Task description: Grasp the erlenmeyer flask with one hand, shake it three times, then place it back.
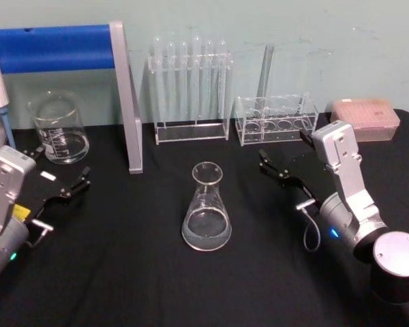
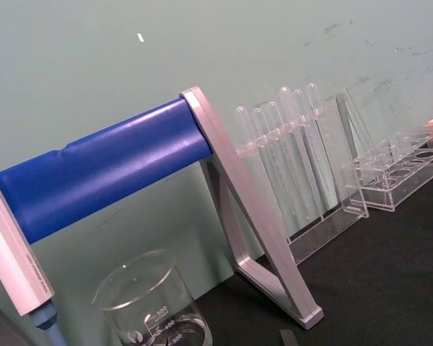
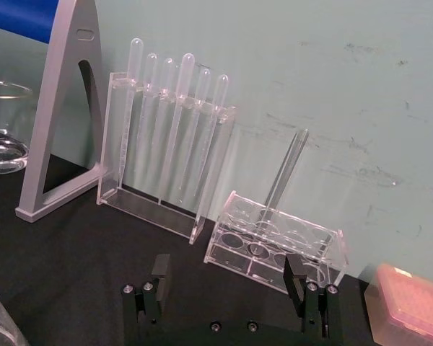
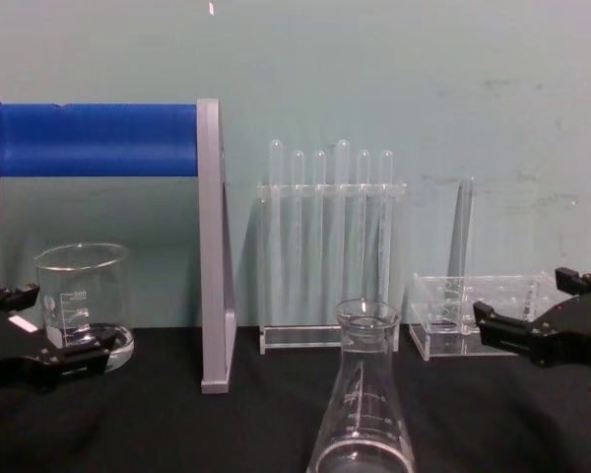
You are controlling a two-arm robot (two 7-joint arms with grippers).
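Note:
The erlenmeyer flask (image 1: 206, 208) stands upright on the black table near the middle, clear glass with a little liquid in its wide base; the chest view has it low in the centre (image 4: 362, 414). My right gripper (image 1: 283, 158) hovers to the right of the flask and a little behind it, apart from it, fingers open and empty. The right wrist view shows its two black fingers (image 3: 159, 268) spread wide, pointing toward the racks. My left gripper (image 1: 58, 167) rests open at the far left, in front of the beaker, and shows in the chest view (image 4: 64, 320).
A glass beaker (image 1: 58, 126) sits back left, beside a grey stand with a blue bar (image 1: 131, 102). Behind the flask are a tall test tube rack (image 1: 189, 88) and a low rack (image 1: 276, 121) holding one tube. A pink tip box (image 1: 365, 119) lies back right.

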